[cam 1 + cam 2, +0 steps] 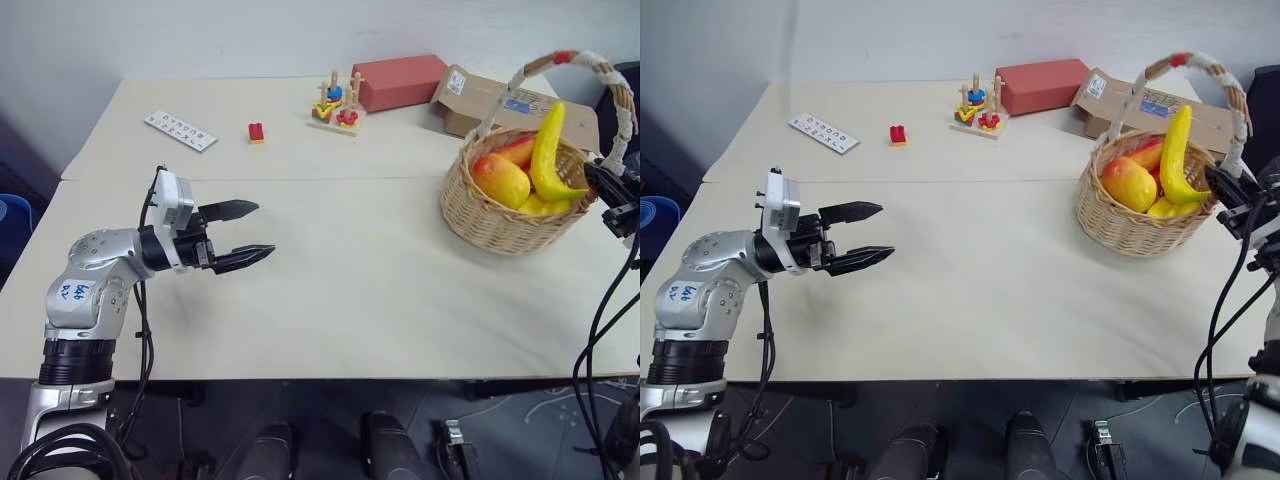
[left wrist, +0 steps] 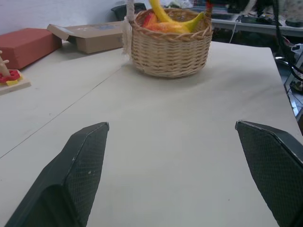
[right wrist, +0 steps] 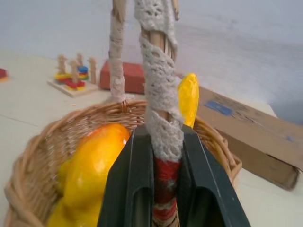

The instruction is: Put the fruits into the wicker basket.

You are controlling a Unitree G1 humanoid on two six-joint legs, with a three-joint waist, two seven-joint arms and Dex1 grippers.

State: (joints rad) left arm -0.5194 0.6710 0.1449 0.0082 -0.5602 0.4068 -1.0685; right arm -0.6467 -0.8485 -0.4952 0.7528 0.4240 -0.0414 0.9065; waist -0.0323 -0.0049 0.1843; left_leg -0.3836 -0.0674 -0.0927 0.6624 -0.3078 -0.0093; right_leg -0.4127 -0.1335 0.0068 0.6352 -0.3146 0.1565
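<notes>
A wide pale beige table [image 1: 350,290] carries everything, and toward its right edge the round light-tan woven wicker basket [image 1: 500,215] is set, its tall arched handle [image 3: 158,71] wrapped in white lace-like cloth with red bits rising upright above the rim. Inside the basket the glossy toy fruits are already lodged: an oval orange-red-and-yellow mango [image 1: 502,178] leans against the near wall, and a curved yellow banana [image 1: 550,150] stands nearly on end, its long axis running upward past the rim. The right gripper [image 3: 165,189] is placed at the far right side of the basket, and its two black fingers are clamped shut on the lower stretch of the wrapped handle, so the handle runs straight up from between them. The left gripper [image 1: 243,235] is held well apart over bare table, pointing toward the basket, with its fingers spread wide and nothing between them. The right arm is judged far the nearer for any move of the basket.
</notes>
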